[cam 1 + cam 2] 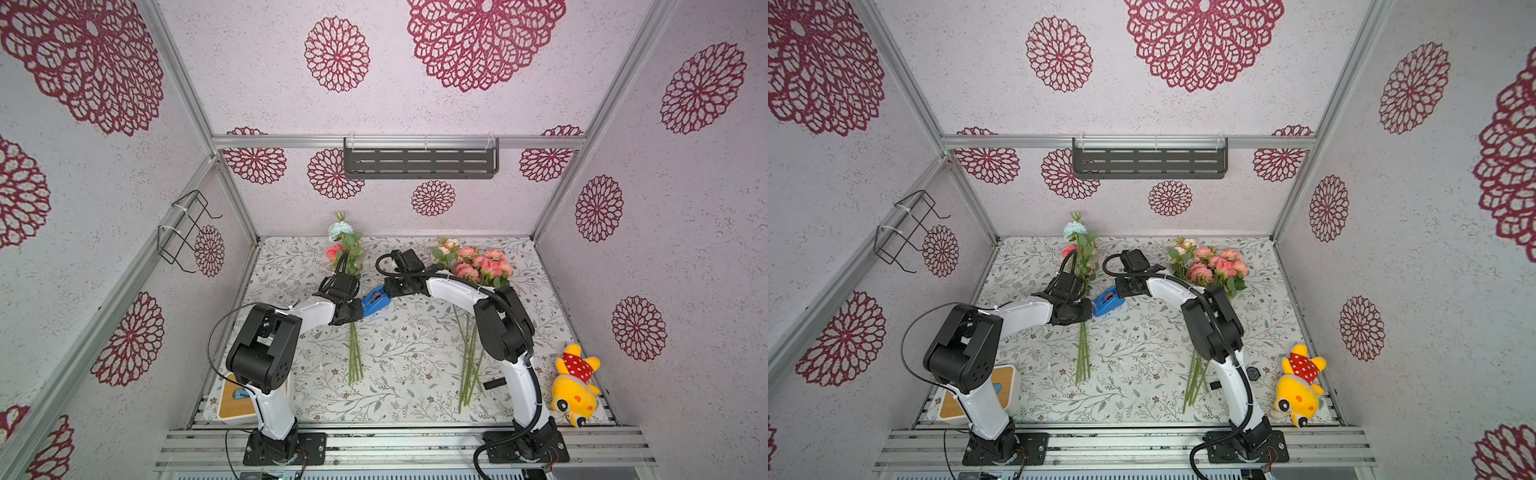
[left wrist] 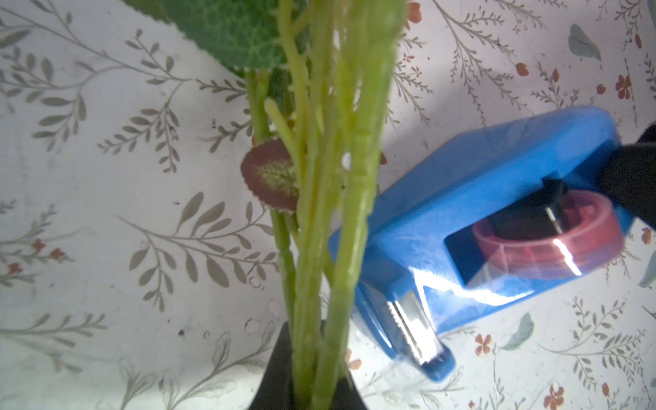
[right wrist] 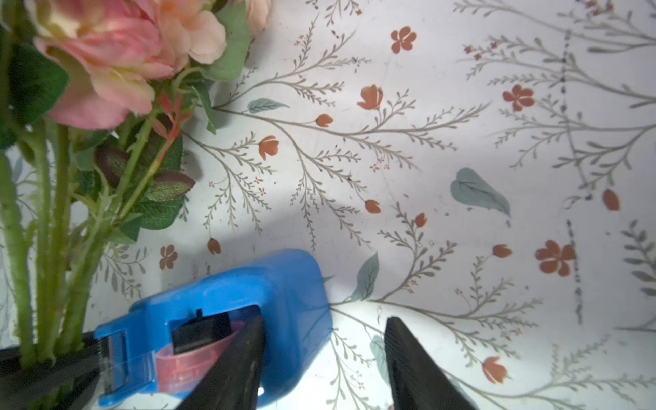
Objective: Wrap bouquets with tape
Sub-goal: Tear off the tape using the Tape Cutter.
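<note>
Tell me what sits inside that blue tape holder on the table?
A reddish roll on a black hub sits in the blue tape dispenser. In the right wrist view, a finger of the right gripper covers part of the roll.

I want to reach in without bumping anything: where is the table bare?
Bare: the cloth between the left bouquet and right bouquet stems, toward the front; also far-left beside the left bouquet. Crowded: the centre, where left gripper and right gripper flank the tape dispenser; right edge holds a plush toy.
</note>
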